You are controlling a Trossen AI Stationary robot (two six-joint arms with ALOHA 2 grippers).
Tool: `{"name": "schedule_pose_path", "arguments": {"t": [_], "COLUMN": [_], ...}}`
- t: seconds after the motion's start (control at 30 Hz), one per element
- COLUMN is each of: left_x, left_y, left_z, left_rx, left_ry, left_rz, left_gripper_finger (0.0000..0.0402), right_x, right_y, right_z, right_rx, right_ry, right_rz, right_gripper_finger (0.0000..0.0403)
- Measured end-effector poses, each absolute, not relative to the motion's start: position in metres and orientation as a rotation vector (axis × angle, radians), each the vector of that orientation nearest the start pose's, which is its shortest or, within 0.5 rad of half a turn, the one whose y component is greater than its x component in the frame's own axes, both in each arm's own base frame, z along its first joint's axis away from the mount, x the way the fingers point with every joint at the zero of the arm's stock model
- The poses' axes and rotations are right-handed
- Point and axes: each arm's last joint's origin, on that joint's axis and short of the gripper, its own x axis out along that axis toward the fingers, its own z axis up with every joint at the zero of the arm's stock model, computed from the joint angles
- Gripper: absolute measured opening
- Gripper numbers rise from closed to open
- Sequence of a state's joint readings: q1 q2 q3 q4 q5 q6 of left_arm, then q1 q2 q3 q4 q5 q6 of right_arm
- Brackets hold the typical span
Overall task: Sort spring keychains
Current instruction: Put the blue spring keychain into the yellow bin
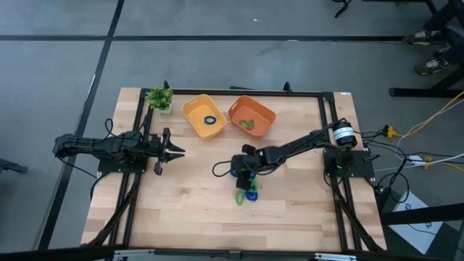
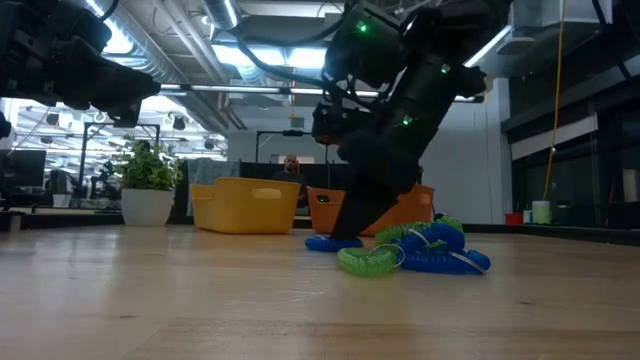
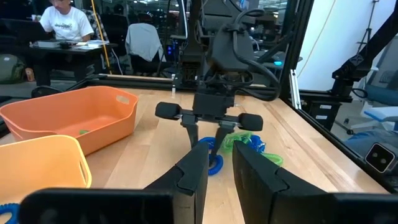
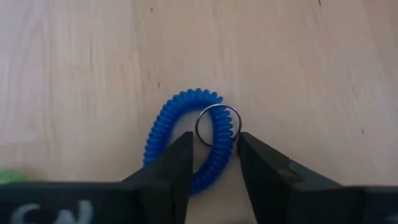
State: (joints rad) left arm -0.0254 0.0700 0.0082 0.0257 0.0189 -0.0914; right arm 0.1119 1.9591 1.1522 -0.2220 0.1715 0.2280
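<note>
1 blue spring keychain [image 4: 189, 140] lies flat between right gripper [image 4: 213, 151] fingers.

Even overhead light falls on the wooden surface [image 1: 188, 210] in the high view, with faint shadows. In the low view, bright ceiling strip lights [image 2: 275, 20] glare and the arms read as dark silhouettes. The near fingers [image 3: 193, 177] in the left wrist view are soft, out of focus.

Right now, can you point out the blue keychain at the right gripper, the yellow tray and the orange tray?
Blue keychain [image 4: 186, 146]: right wrist view, on the coil's left side.
Right gripper [image 4: 213, 155]: right wrist view, midway between its fingertips.
Yellow tray [image 1: 194, 110]: high view, on its rim.
Orange tray [image 1: 265, 115]: high view, on its rim.
</note>
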Motion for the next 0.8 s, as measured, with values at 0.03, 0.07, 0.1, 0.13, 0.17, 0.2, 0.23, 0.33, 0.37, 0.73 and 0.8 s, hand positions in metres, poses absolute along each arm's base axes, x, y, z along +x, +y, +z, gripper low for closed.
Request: {"name": "schedule_pose_path", "arguments": {"t": [0.03, 0.07, 0.1, 0.13, 0.17, 0.2, 0.23, 0.33, 0.37, 0.73, 0.8], "left_x": [0.101, 0.101, 0.101, 0.101, 0.101, 0.101, 0.101, 0.101, 0.101, 0.101, 0.101], "left_y": [-0.003, -0.003, -0.003, -0.003, -0.003, -0.003, -0.003, -0.003, -0.003, -0.003, -0.003], "left_z": [0.163, 0.163, 0.163, 0.163, 0.163, 0.163, 0.163, 0.163, 0.163, 0.163, 0.163], "left_rx": [-0.091, -0.091, -0.091, -0.091, -0.091, -0.091, -0.091, -0.091, -0.091, -0.091, -0.091], "left_ry": [0.038, 0.038, 0.038, 0.038, 0.038, 0.038, 0.038, 0.038, 0.038, 0.038, 0.038], "left_rz": [-0.043, -0.043, -0.043, -0.043, -0.043, -0.043, -0.043, -0.043, -0.043, -0.043, -0.043], "left_gripper_finger": [0.0070, 0.0070, 0.0069, 0.0068, 0.0068, 0.0068, 0.0067, 0.0069, 0.0070, 0.0069, 0.0070], "right_x": [0.380, 0.380, 0.380, 0.380, 0.380, 0.380, 0.380, 0.380, 0.380, 0.388, 0.392], "right_y": [0.037, 0.036, 0.036, 0.036, 0.036, 0.036, 0.036, 0.035, 0.034, 0.030, 0.028], "right_z": [0.130, 0.130, 0.130, 0.130, 0.130, 0.130, 0.129, 0.129, 0.129, 0.136, 0.143], "right_rx": [0.061, 0.057, 0.051, 0.040, 0.031, 0.028, 0.024, 0.008, 0.010, -0.051, -0.075], "right_ry": [1.008, 1.009, 1.010, 1.011, 1.011, 1.011, 1.012, 1.015, 1.015, 0.985, 0.981], "right_rz": [-0.171, -0.170, -0.168, -0.165, -0.164, -0.165, -0.164, -0.159, -0.160, -0.106, -0.087], "right_gripper_finger": [0.0115, 0.0105, 0.0094, 0.0083, 0.0070, 0.0057, 0.0046, 0.0017, 0.0016, 0.0020, 0.0015]}}
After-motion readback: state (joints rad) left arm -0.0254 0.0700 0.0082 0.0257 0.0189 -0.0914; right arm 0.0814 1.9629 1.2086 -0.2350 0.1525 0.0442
